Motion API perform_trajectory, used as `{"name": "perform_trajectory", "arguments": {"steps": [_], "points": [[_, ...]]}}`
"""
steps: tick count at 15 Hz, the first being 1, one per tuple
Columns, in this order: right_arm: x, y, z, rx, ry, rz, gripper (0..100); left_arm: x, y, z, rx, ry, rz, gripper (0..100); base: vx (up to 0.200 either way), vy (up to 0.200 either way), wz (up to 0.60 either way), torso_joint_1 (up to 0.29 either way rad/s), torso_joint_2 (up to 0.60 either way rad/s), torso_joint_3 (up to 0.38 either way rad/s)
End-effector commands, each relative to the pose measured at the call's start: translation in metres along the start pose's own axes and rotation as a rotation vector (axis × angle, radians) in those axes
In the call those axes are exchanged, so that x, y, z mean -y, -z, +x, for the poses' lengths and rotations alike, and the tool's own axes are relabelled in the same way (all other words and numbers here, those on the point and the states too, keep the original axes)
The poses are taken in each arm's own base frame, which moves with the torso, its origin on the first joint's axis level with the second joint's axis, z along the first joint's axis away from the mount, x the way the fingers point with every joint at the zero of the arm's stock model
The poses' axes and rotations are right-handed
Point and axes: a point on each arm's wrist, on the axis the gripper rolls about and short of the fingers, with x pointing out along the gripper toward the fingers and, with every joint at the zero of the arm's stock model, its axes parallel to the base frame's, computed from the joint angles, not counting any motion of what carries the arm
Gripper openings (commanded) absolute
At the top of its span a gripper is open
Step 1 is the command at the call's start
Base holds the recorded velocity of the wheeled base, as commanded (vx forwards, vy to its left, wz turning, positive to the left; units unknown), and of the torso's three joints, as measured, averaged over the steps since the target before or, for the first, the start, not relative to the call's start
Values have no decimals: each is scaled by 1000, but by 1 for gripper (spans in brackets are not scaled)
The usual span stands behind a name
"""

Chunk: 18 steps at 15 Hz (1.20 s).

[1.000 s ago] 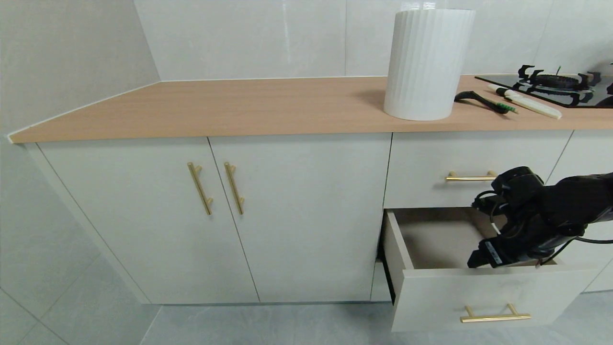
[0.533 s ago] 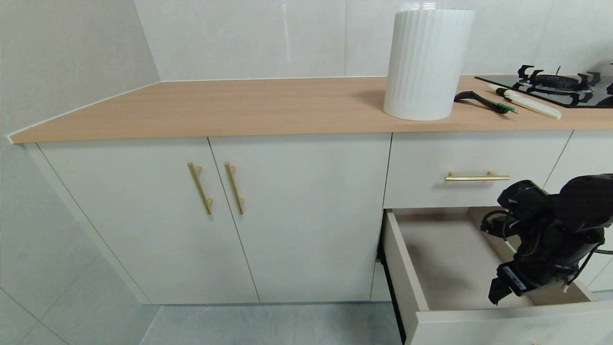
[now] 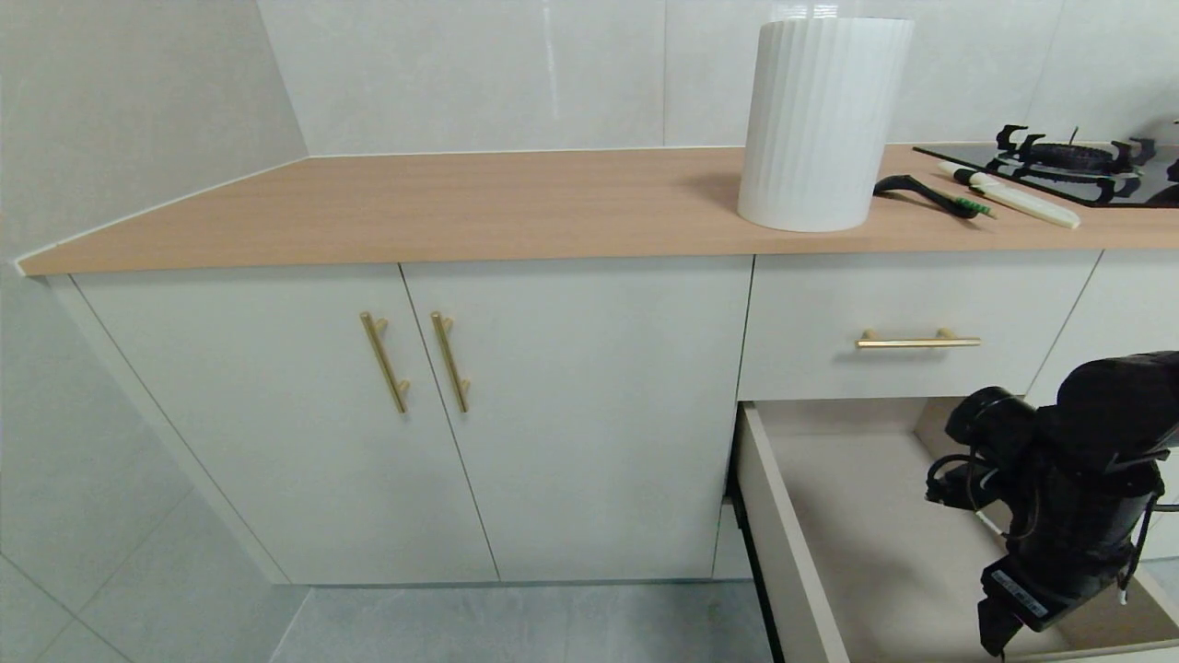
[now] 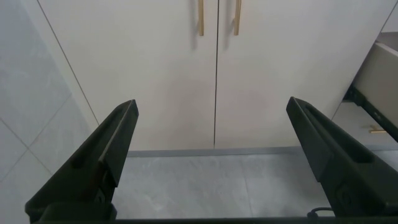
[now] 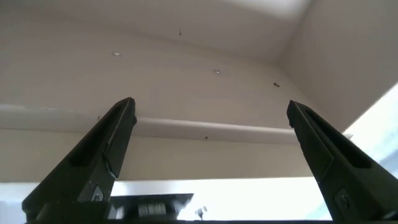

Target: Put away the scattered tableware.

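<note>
The scattered tableware lies on the wooden counter at the right: a black ladle, a thin green-tipped utensil and a long white utensil. Below them the lower drawer stands pulled far out, its beige inside bare. My right gripper hangs over the drawer's front end, pointing down. In the right wrist view this right gripper is open, with the drawer's inner wall between its fingers. My left gripper is open with nothing in it, low before the cabinet doors.
A tall white ribbed container stands on the counter beside the utensils. A gas hob sits at the far right. The upper drawer is closed. The double cabinet doors are closed; grey floor tiles lie below.
The lower drawer has slid much farther out toward me. My right gripper moved down and toward me with the drawer's front.
</note>
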Motion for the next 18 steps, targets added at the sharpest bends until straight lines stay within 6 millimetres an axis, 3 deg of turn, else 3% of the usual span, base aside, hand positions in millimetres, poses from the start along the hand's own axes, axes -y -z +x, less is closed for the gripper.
{"name": "perform_trajectory", "arguments": {"steps": [1, 5, 7, 12, 15, 16, 17, 18], "points": [[-10, -4, 9, -52, 2, -47, 100, 0, 0, 0, -1, 0, 0, 100, 0, 0, 0, 0, 0, 0], [-16, -3, 13, -79, 71, -76, 100, 0, 0, 0, -1, 0, 0, 100, 0, 0, 0, 0, 0, 0], [-12, 3, -9, 11, 76, -46, 100, 0, 0, 0, -1, 0, 0, 100, 0, 0, 0, 0, 0, 0], [12, 66, -134, 579, 75, 97, 100, 0, 0, 0, -1, 0, 0, 100, 0, 0, 0, 0, 0, 0], [36, 53, -201, 932, 134, 206, 100, 0, 0, 0, -1, 0, 0, 100, 0, 0, 0, 0, 0, 0], [39, 48, -208, 959, 139, 214, 100, 0, 0, 0, -1, 0, 0, 100, 0, 0, 0, 0, 0, 0], [48, 35, -227, 1030, 151, 246, 100, 0, 0, 0, -1, 0, 0, 100, 0, 0, 0, 0, 0, 0], [52, 30, -229, 1035, 158, 260, 100, 0, 0, 0, -1, 0, 0, 100, 0, 0, 0, 0, 0, 0]]}}
